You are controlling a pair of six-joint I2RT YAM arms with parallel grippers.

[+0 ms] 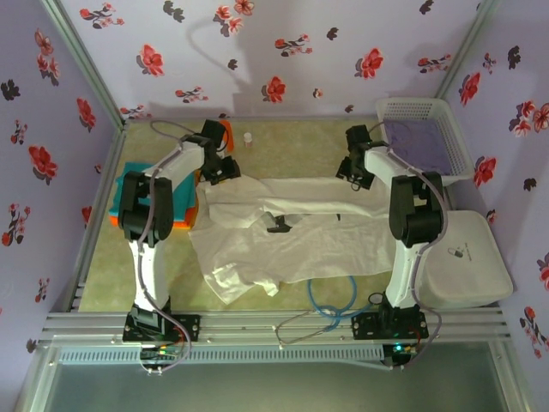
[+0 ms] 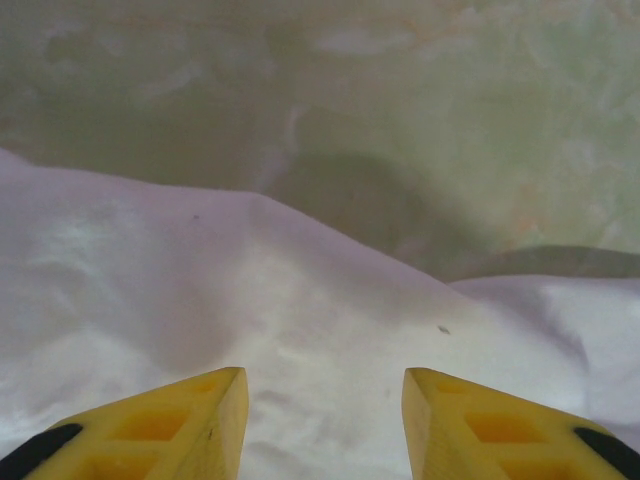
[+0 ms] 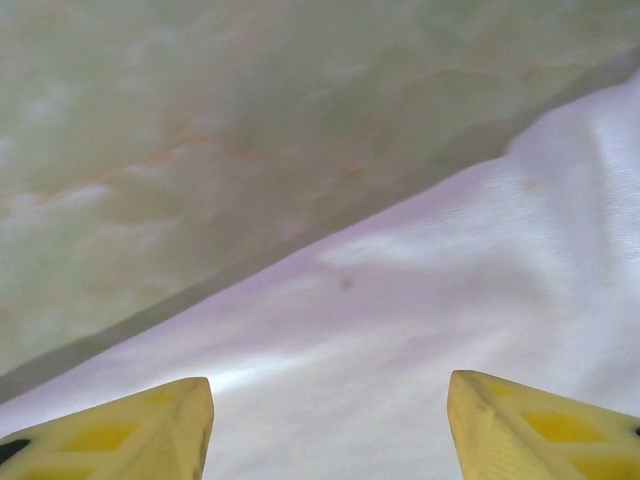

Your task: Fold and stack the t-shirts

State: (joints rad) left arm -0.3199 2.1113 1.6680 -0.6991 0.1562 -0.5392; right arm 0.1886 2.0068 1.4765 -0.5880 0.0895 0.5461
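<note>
**White tee [image 1: 292, 236] spread mid-table, grippers at far edge**

Lying wrinkled across the table [image 1: 283, 142] between both arms, one sleeve bunched toward the near left. Over its far left corner, left gripper [image 2: 325, 372], jaws moderately apart, cloth beneath, nothing pinched. Over the far right edge, right gripper [image 3: 330, 378], jaws wide, likewise gripping nothing. Folded teal tee [image 1: 137, 176] just beside, at left, orange tee [image 1: 112, 220] peeking from under it.

White tee [image 1: 292, 236] rumpled centre; teal/orange stack [image 1: 184, 204] left.
</note>
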